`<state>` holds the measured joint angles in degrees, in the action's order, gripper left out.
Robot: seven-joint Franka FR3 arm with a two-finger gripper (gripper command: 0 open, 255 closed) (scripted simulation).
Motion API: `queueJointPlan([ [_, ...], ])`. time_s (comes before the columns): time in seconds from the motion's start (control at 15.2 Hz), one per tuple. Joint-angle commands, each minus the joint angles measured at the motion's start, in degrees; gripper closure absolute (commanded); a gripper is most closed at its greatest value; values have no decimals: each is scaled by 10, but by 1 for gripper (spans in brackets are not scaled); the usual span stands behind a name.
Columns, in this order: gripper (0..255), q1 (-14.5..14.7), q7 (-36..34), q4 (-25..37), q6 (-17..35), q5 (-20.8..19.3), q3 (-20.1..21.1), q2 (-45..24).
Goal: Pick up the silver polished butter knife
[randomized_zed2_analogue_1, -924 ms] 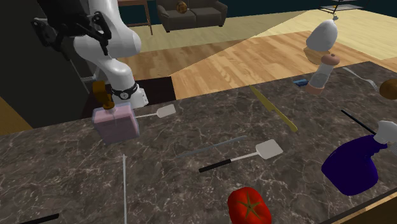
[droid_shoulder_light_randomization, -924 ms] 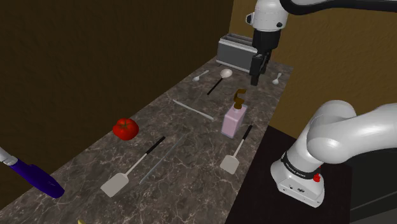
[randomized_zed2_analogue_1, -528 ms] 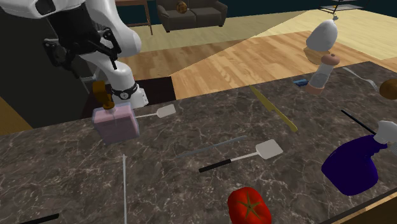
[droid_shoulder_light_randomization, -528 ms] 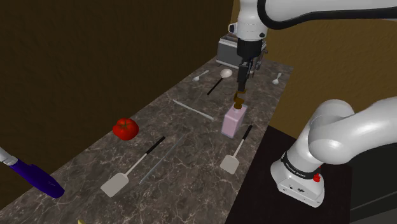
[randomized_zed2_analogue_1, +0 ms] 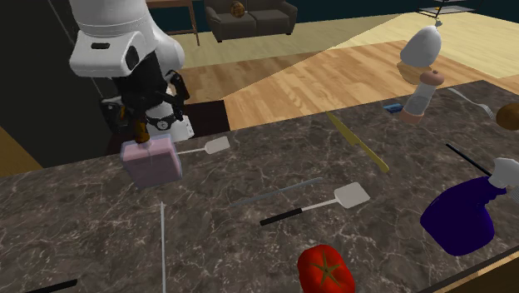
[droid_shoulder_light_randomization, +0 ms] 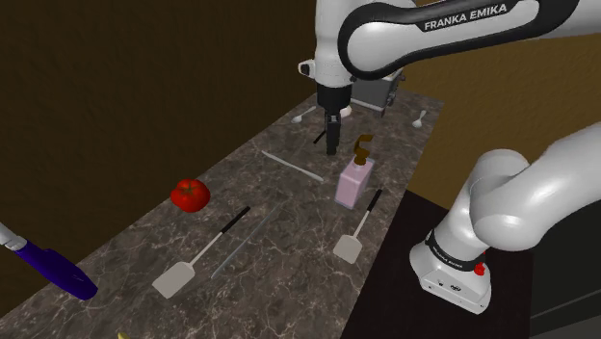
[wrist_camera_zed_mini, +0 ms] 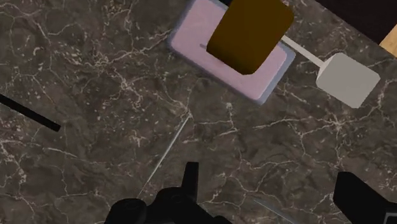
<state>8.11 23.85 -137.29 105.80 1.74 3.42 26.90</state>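
The silver butter knife is a thin pale blade lying flat on the dark marble counter, between the tomato and the pink soap bottle. It appears as a thin line in the second exterior view and in the wrist view. My black gripper hangs open above the counter, close to the knife's end by the soap bottle. In the wrist view the gripper has its fingers wide apart. The knife runs toward one finger, not between the two. Nothing is held.
A pink soap bottle with a brown pump stands right beside the gripper. Around it lie two spatulas, a darker grey knife, a tomato and a black-handled utensil. A toaster stands at the far end, a purple spray bottle at the near end.
The arm has swung away from the toaster toward the shoulder view's left and come lower, so the gripper now hangs by the soap bottle over the knife's end. Objects have not moved.
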Motion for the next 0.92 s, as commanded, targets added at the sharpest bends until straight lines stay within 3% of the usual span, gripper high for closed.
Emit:
queueJointPlan([
  [0.0,0,14,34,10,36,0,3,-40],
  [0.86,0,98,212,84,193,6,57,-239],
])
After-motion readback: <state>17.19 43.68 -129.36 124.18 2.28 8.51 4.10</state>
